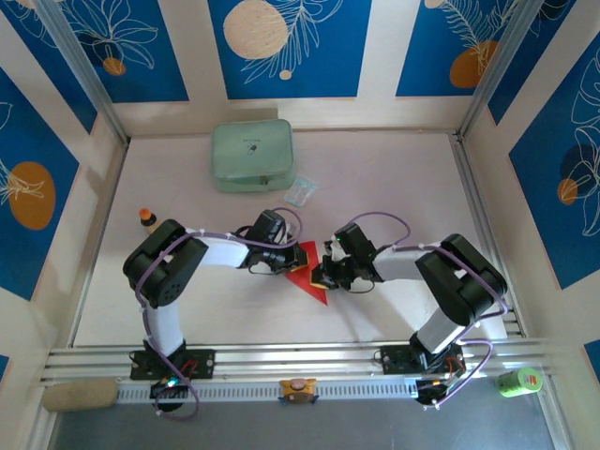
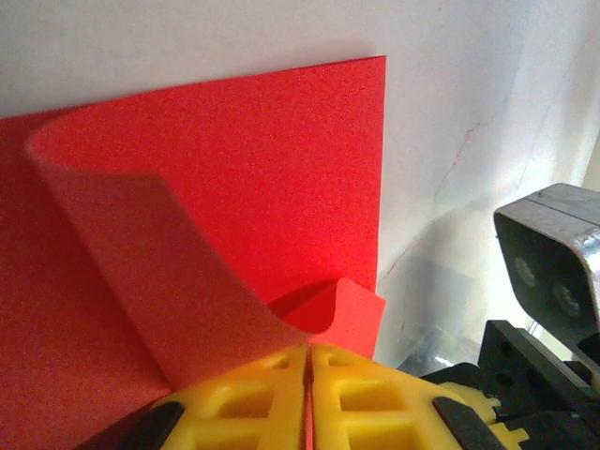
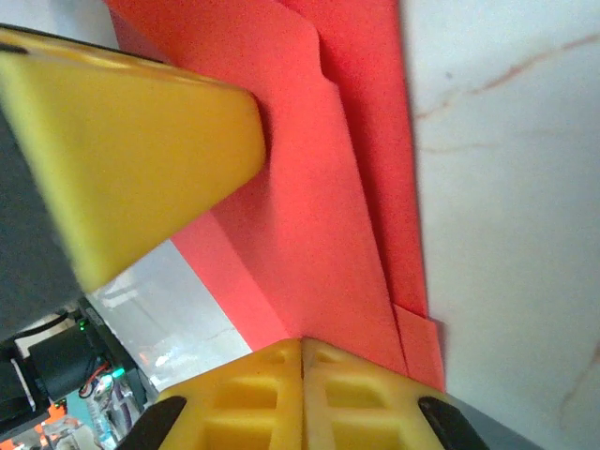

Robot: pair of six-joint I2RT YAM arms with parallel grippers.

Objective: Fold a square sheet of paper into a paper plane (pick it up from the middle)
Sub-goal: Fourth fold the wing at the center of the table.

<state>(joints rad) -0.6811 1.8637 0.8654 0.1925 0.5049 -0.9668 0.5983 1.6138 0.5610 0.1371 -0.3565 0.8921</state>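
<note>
Two end effectors: state? (Operator)

Left end effector point(image 1: 290, 261) and right end effector point(image 1: 324, 275) each clamped the sheet of paper point(image 1: 307, 273) centrally on the surface point(image 1: 394, 178); its long axis ran diagonally, tip pointing near-right. (Technician)

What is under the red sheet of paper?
The square sheet of paper lies on the pale table, visible past its edges. Whatever is directly beneath the sheet is covered and cannot be seen.

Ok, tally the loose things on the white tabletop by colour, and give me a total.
Red: 1, the square sheet of paper
Pale green: 1, the pouch
Clear: 1, the plastic packet
Orange-topped: 1, the small object at the left
Total: 4
</note>
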